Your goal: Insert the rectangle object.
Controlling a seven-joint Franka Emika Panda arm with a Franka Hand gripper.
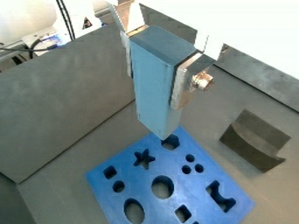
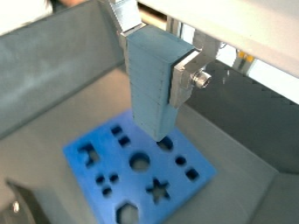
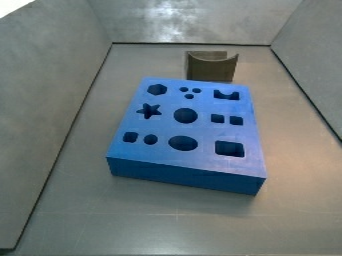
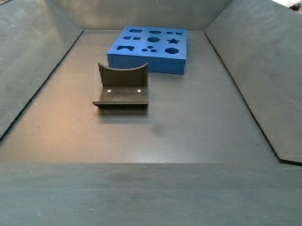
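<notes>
In both wrist views my gripper (image 1: 153, 70) (image 2: 152, 66) is shut on the rectangle object (image 1: 156, 92) (image 2: 149, 92), a tall steel-blue bar held upright between the silver fingers (image 1: 181, 83). The bar's lower end hangs above the middle of the blue board (image 1: 122, 185) (image 2: 117, 156) with shaped holes and does not touch it. The board lies flat on the grey floor in both side views (image 3: 207, 133) (image 4: 147, 62). Neither the gripper nor the bar shows in the side views.
The dark fixture (image 3: 210, 65) (image 4: 120, 88) stands on the floor beside the board, and shows in both wrist views (image 1: 257, 138) (image 2: 30, 206). Sloping grey walls (image 3: 67, 110) enclose the floor on all sides.
</notes>
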